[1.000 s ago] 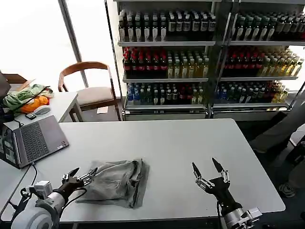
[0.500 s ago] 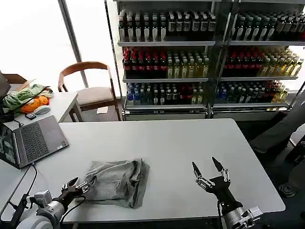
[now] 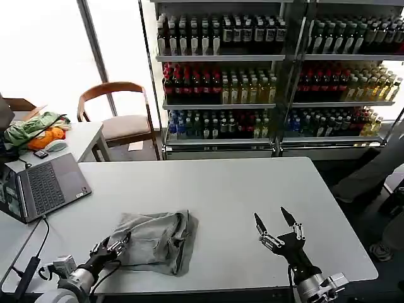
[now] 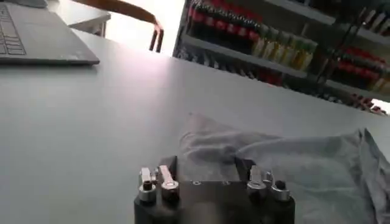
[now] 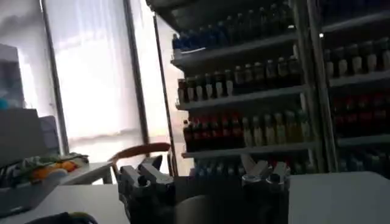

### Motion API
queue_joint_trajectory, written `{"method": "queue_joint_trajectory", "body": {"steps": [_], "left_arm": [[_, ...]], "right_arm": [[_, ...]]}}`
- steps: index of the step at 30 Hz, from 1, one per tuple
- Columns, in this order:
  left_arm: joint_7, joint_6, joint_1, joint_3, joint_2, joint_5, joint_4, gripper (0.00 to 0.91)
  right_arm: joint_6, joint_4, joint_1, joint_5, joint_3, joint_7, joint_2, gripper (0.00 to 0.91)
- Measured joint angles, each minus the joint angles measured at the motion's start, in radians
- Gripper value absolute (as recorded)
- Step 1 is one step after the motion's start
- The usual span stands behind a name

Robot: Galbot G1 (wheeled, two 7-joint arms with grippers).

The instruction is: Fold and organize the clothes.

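left pincer [image 4: 207, 173], grey shirt [image 4: 292, 159], table [image 4: 79, 122]

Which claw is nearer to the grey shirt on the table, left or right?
Left. The left claw is at the grey shirt, by its near left corner. The right claw stands open, well off to the shirt's right.

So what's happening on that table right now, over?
Left gripper open at the grey shirt's near-left edge. Right gripper open, parked above bare table. Shirt lies folded, flat. Nothing in the way.
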Motion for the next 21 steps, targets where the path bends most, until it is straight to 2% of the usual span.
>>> {"method": "queue_joint_trajectory", "body": {"steps": [10,21], "left_arm": [[-0.021,-0.024,-0.013,0.033,-0.008,-0.003,-0.003,0.01],[-0.063,-0.043,-0.044,0.01,-0.008,-0.049,-0.013,0.01]], "right_arm": [[0.0,0.0,-0.006,-0.002,0.002,0.0,0.007,0.907],[-0.001,0.002,-0.003,-0.004,-0.003,0.0,0.014,0.907]]}}
